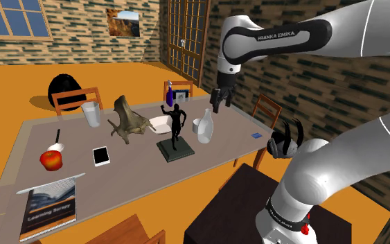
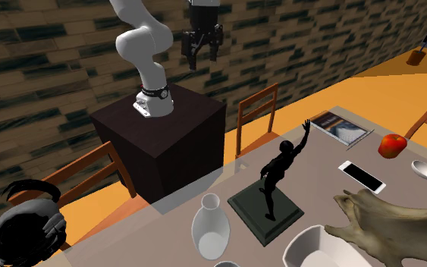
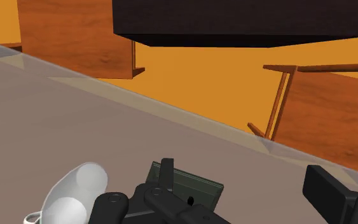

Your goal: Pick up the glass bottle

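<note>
Stand (image 2: 162,125) was nearest me, and the arm reached out from it over the surface (image 1: 138,170). Claw (image 1: 219,101) hung high above the stand-side edge, fingers spread, nothing between them. I judged the approach only partly made: no descent, no contact.

Below it the bottle (image 1: 205,127), drawn pale white, stood upright on the surface near that edge, untouched and well apart from the claw. Just beside it stood the statue (image 1: 176,128) on its dark base. In the wrist view that base sat more nearly under the claw than the bottle did; the bottle lay off to one side. I reckoned the claw needed shifting over the bottle before lowering.

Left to do, as I judged: line up, come down around the bottle, close, lift. Risk noted: the statue was close enough to be knocked.

Farther off, a blue bottle (image 1: 169,94) stood at the far edge. I took the pale one as the target, being nearest the claw.
</note>
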Motion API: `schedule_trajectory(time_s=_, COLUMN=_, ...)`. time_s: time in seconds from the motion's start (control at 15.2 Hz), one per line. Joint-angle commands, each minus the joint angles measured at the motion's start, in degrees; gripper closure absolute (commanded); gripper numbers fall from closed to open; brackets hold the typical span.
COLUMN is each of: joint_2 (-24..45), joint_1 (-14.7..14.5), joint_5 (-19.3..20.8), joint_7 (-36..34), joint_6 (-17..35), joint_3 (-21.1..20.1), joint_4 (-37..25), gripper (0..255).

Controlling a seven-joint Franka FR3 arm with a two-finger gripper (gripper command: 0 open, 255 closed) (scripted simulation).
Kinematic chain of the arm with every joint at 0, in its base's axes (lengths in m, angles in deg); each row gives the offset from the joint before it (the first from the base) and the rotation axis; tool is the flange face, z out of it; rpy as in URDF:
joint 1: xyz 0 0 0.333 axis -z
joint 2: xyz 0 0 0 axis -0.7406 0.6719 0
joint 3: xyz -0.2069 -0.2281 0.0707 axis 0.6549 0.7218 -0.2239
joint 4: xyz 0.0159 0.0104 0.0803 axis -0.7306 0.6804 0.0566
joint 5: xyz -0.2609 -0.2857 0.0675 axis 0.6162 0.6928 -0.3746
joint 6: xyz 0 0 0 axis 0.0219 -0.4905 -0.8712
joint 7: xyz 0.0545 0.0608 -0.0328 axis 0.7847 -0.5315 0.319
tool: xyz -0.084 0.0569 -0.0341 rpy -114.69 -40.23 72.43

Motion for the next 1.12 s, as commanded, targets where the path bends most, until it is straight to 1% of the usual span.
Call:
schedule_trajectory(time_s=0.0, joint_2=4.01, joint_1=0.48, joint_5=0.44, joint_7=1.78, joint_6=2.43, joint_3=1.69, joint_4=-1.74, gripper=0)
schedule_trajectory(time_s=0.26, joint_2=11.76, joint_1=1.22, joint_5=0.47, joint_7=5.22, joint_6=7.09, joint_3=4.76, joint_4=-5.0, gripper=0)
schedule_trajectory(time_s=0.53, joint_2=19.99, joint_1=1.89, joint_5=-0.65, joint_7=8.96, joint_6=10.95, joint_3=7.52, joint_4=-9.39, gripper=0)
schedule_trajectory(time_s=0.79, joint_2=28.58, joint_1=2.77, joint_5=-2.95, joint_7=13.02, joint_6=13.86, joint_3=9.75, joint_4=-14.92, gripper=0)
schedule_trajectory(time_s=1.06, joint_2=37.46, joint_1=4.26, joint_5=-6.16, joint_7=17.21, joint_6=15.62, joint_3=11.16, joint_4=-21.61, gripper=0)
